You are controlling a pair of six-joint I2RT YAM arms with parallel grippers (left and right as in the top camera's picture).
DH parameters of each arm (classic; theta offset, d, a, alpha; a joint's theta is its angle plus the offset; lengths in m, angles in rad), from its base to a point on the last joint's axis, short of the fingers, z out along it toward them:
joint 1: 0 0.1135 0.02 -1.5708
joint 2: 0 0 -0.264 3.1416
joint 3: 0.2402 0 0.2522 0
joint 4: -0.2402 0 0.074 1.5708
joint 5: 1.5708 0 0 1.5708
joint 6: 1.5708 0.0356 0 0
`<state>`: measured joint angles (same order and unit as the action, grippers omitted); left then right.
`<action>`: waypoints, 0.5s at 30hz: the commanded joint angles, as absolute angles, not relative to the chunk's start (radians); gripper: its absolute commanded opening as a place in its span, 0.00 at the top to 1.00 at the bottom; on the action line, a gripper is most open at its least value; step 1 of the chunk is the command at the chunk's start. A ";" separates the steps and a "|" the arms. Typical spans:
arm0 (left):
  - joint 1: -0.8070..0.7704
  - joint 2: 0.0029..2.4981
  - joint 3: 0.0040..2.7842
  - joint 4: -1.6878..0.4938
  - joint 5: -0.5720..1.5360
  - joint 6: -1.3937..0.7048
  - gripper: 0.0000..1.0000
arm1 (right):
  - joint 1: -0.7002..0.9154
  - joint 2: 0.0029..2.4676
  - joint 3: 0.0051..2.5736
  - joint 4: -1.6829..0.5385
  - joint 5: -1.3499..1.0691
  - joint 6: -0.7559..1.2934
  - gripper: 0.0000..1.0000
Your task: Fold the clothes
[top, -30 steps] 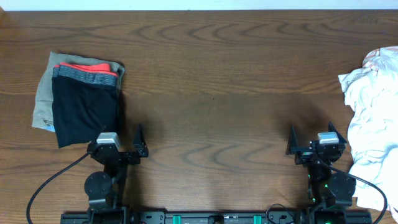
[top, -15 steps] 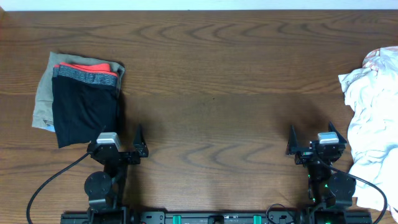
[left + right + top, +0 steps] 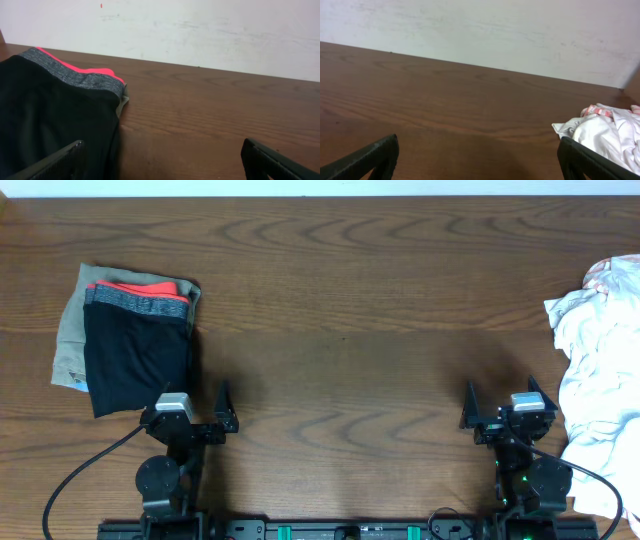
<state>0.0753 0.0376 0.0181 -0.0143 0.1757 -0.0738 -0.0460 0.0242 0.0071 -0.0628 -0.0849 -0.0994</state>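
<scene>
While both sit parked at the near edge, the left gripper [image 3: 162,145] and right gripper [image 3: 477,140] are spread wide with nothing in them. Left one's just beside the folded stack [image 3: 135,350], so swinging out could snag it. Unfolded clothes [image 3: 595,380] are heaped at the right edge of the desk [image 3: 340,330]; a sloppy grab could drag them off.

Soft white clothes [image 3: 598,360] lie crumpled on smooth grained wood table [image 3: 340,320].
</scene>
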 commanded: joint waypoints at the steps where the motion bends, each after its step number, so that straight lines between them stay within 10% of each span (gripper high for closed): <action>1: 0.070 0.038 0.004 -0.052 0.178 -0.061 0.02 | -0.034 0.021 0.006 -0.067 -0.078 -0.113 0.01; 15: 0.070 0.038 0.004 -0.052 0.178 -0.061 0.02 | -0.034 0.021 0.006 -0.067 -0.078 -0.113 0.01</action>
